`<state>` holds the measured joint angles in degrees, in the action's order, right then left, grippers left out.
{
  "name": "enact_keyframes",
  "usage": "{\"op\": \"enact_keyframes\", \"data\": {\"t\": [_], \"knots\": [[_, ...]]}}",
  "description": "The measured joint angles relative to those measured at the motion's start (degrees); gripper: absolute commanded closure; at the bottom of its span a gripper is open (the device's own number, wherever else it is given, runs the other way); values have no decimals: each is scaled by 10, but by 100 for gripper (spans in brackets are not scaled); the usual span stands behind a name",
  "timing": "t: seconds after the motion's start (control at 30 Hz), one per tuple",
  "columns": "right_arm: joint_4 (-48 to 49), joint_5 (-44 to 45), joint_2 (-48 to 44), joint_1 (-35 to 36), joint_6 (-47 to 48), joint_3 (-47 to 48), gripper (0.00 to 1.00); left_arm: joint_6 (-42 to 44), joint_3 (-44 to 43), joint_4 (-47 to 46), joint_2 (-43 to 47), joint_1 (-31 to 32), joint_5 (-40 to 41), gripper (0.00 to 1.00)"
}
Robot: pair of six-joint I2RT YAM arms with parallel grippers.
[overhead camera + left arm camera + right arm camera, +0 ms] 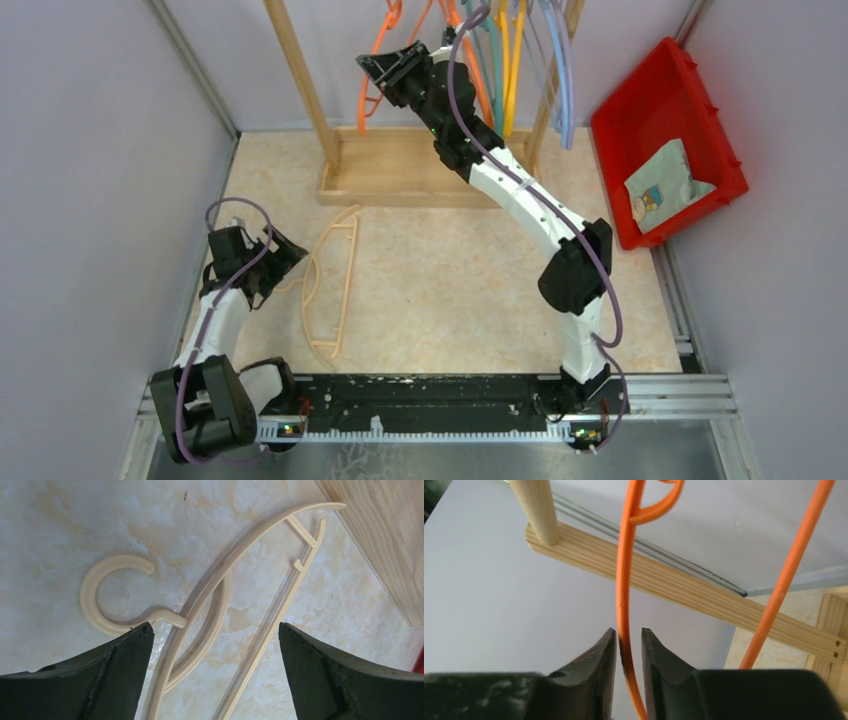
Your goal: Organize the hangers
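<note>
Hangers (512, 80) hang on the wooden rack (400, 187); red bin (690, 105) holds a pouch (665, 185).

Soft, even light fills the top view; the arms cast only faint shadows on the tabletop (450, 290), and the walls lean outward at the frame edges. In the left wrist view the left pincer (215, 626) reads nearly black against pale, gleaming marble. In the right wrist view the orange hanger (623, 580) blurs toward the top.

Open tabletop (460, 290) lies between beige hanger (346, 285) and red bin (655, 110); wooden rack (385, 172) blocks beyond.
</note>
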<state>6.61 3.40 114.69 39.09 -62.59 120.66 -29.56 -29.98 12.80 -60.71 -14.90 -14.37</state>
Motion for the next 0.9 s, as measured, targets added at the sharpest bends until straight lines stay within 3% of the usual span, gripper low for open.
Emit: {"op": "enact_keyframes", "data": {"t": [0.03, 0.33, 0.9], "knots": [[-3, 0, -4, 0, 0, -7, 43, 0, 0, 0, 0, 0, 0, 1], [-78, 74, -89, 20, 80, -76, 16, 1, -1, 0, -2, 0, -1, 1], [-252, 342, -241, 224, 459, -151, 11, 5, -24, 12, -21, 0, 6, 1]]}}
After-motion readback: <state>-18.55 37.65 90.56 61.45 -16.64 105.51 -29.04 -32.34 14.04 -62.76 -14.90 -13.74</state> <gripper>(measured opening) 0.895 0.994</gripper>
